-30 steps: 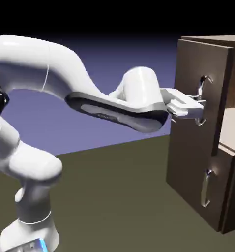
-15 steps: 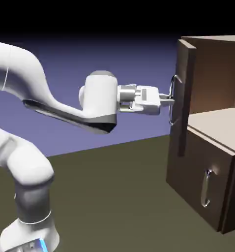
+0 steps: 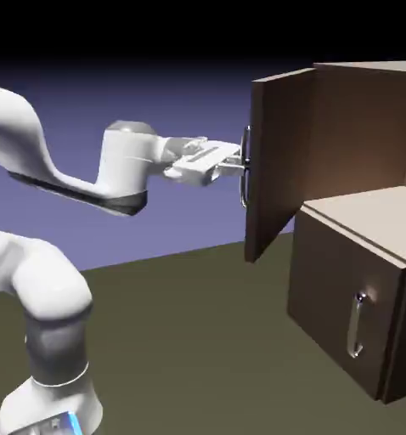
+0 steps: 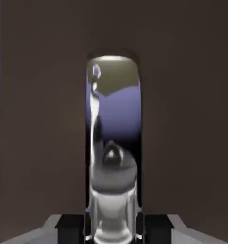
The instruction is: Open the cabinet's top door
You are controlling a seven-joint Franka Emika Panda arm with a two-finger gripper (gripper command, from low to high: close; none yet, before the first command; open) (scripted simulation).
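Gripper (image 3: 240, 161) on your white arm is clamped on the curved vertical silver bar handle (image 3: 245, 166) of the top door (image 3: 279, 161), the upper dark brown flat panel of the tall dark brown wooden cabinet (image 3: 359, 170). That door stands swung well out, directly ahead of the fingers; the hand view shows the silver bar (image 4: 113, 157) large between the tips, panel wood filling the rest. Watch the grip: the pinch sits on a smooth rounded bar, so pulling straight back instead of along the hinge arc could let it slide or twist free. The shorter lower door (image 3: 346, 293), below and beyond the fingers, stays closed; don't snag it.
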